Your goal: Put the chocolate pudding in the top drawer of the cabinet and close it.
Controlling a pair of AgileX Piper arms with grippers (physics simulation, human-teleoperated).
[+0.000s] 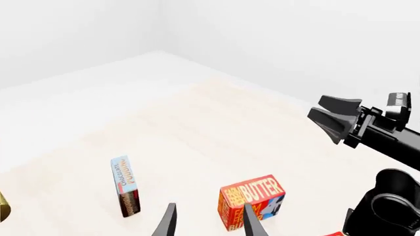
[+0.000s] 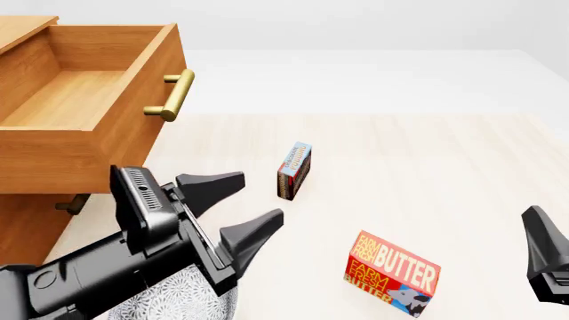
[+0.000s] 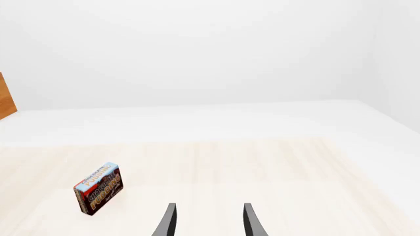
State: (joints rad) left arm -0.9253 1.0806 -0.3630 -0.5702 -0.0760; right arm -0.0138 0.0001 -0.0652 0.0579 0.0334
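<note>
While the top drawer (image 2: 80,100) stands open upper left, both end effectors, left (image 2: 252,207) and right (image 3: 208,220), gape apart, chocolate pudding (image 2: 294,171) mid-frame.

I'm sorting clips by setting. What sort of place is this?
Likely a simulated tabletop workspace: pale table, blank white surroundings, a wooden cabinet and grocery boxes like the chocolate pudding.

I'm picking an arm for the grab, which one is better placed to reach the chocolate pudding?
Probably left: the open left gripper hangs close beside the chocolate pudding; the right gripper sits far off.
</note>
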